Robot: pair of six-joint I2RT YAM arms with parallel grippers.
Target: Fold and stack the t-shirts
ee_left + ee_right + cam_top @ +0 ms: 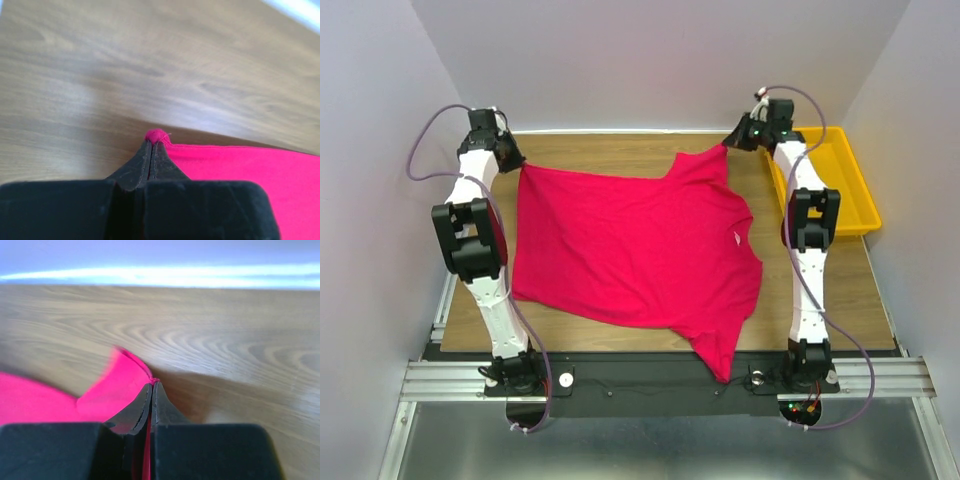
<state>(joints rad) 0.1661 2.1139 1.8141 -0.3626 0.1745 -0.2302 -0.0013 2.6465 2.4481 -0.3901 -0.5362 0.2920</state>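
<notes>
One crimson-pink t-shirt (630, 250) lies spread over the wooden table, its white neck label (737, 238) at the right and one sleeve hanging over the near edge. My left gripper (516, 162) is shut on the shirt's far left corner, with a pinch of cloth (157, 136) poking out between its black fingertips. My right gripper (731, 145) is shut on the shirt's far right sleeve corner (131, 385), with cloth running down between its fingers. Both grippers sit near the table's far edge.
A yellow plastic tray (845, 185) stands at the right side of the table, beside the right arm. Grey walls close in the table on the left, back and right. A metal rail (650, 378) runs along the near edge.
</notes>
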